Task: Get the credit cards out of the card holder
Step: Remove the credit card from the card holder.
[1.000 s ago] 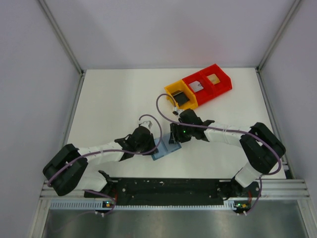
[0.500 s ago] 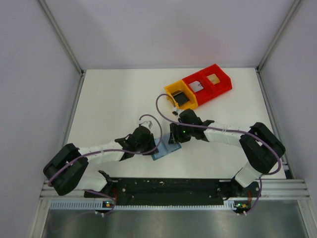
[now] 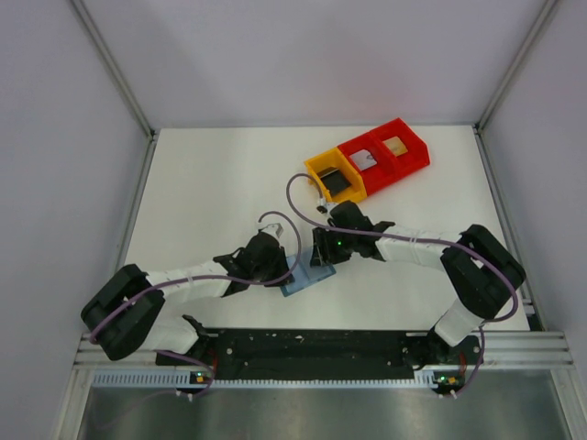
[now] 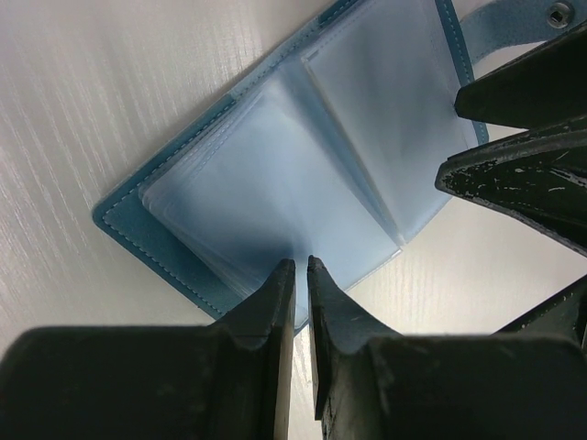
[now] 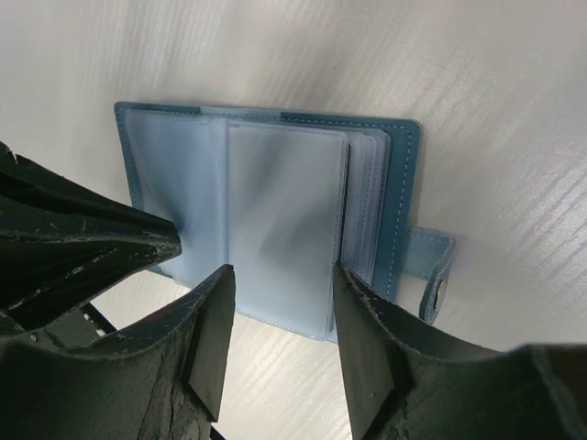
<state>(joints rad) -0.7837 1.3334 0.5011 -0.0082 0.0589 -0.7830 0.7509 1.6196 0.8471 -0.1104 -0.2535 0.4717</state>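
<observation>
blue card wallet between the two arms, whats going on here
The teal-blue folding card holder lies open on the white table, with a gripper working at each side. The left gripper, fingers nearly together, sits at the edge of its clear sleeves. The right gripper is open over one sleeve. No card shows in the visible sleeves. A dark card, a pale card and a tan card lie in the yellow plastic bin and red plastic bins.

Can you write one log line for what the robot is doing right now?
teal-blue folding card holder: open, flat on table | left hand: nearly shut at its edge | right hand: open over it
</observation>
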